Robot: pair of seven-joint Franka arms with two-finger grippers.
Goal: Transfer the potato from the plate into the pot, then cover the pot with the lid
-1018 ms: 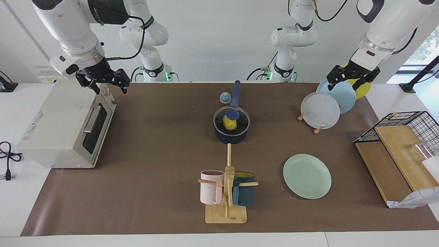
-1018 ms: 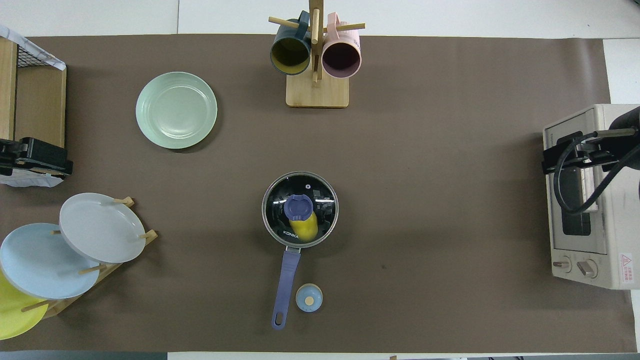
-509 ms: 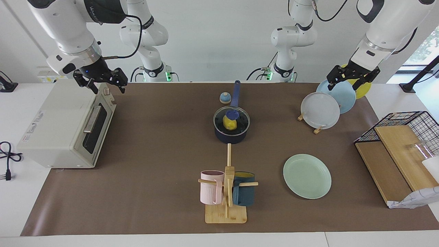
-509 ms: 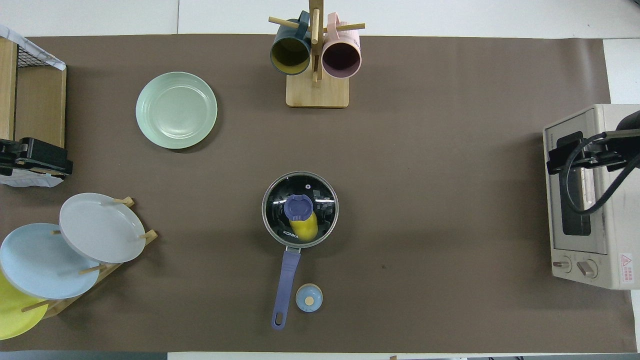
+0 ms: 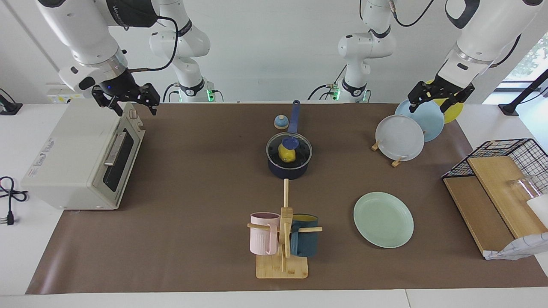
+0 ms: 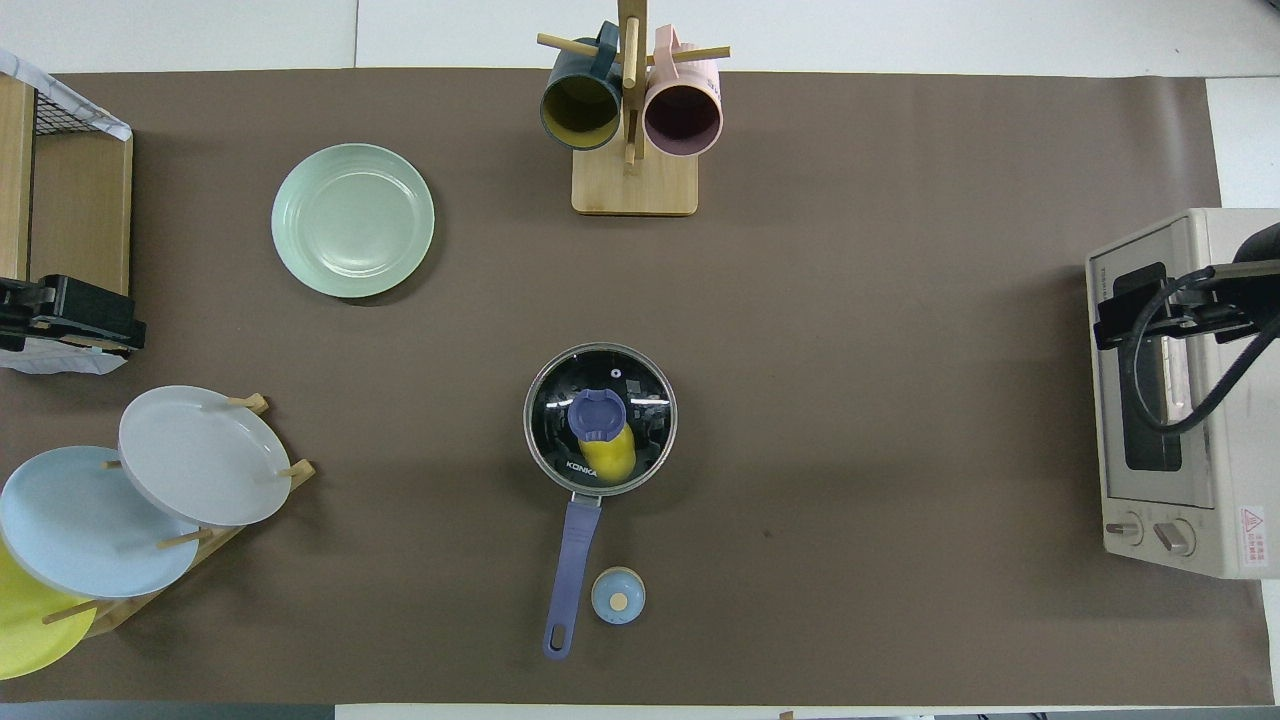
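Potato sits inside the pot, glass lid seated flat on the rim; plate bare, well apart from the pot. Task looks done. Best move: keep both arms clear, no bumping the pot handle. Left gripper hangs near the plate rack, fingers spread, holding nothing. Right gripper over the toaster oven, fingers open, empty.

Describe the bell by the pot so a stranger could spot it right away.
Start at the pot in the middle of the brown mat, lid on. Follow its long blue handle toward the robots; the bell sits beside the handle's end. It is a small light-blue dome with a tan button on top, far smaller than anything near it.
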